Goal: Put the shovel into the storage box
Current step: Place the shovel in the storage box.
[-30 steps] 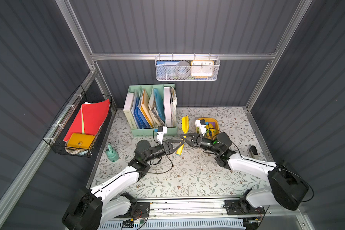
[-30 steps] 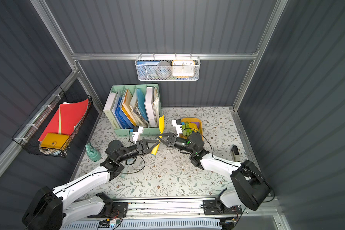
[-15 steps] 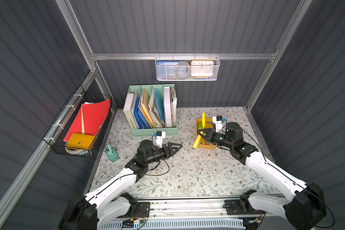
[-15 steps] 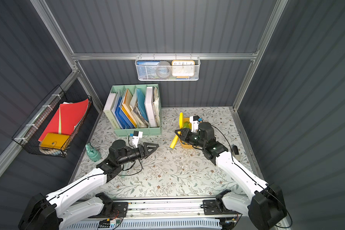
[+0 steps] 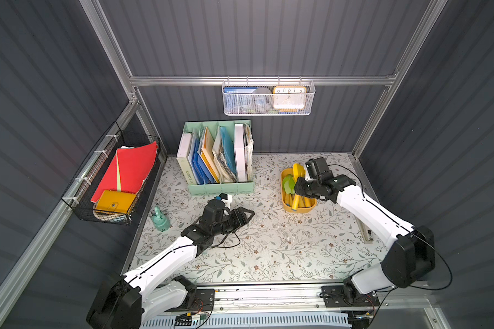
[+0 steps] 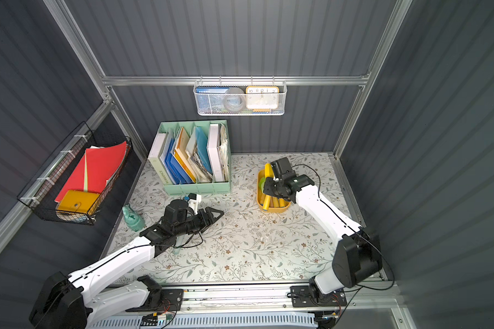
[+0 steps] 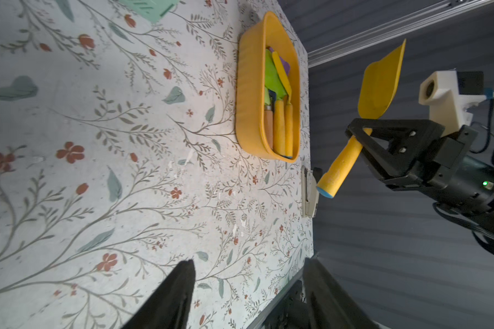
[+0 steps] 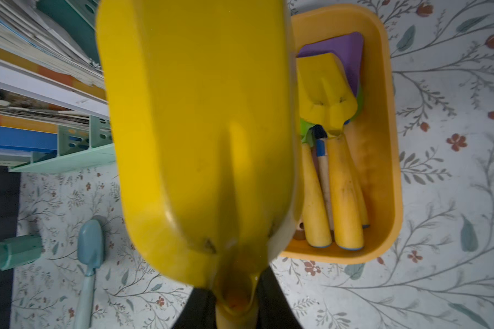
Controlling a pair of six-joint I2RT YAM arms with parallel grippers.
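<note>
My right gripper [image 5: 300, 189] is shut on the neck of a yellow shovel [image 5: 297, 170], where the handle meets the blade. It holds the shovel in the air above the storage box [image 5: 299, 211], a mustard-yellow tub at the back right. In the right wrist view the shovel's blade [image 8: 197, 128] covers the left side of the storage box [image 8: 382, 142]. The left wrist view shows the shovel [image 7: 380, 82] well above the storage box [image 7: 251, 114], its handle slanting down. Several toy tools lie in the tub. My left gripper [image 5: 247, 215] is open and holds nothing, low over the table's middle left.
A mint-green file holder [image 5: 220, 188] stands at the back, just left of the tub. A green spray bottle [image 5: 160, 220] stands at the left edge. A pale blue spade [image 8: 90, 250] lies under my left arm. A stapler [image 5: 367, 233] lies at the right edge.
The left gripper has let go of the shovel, opened and drawn back to the left. The right gripper has carried the shovel right and back, to above the tub.
</note>
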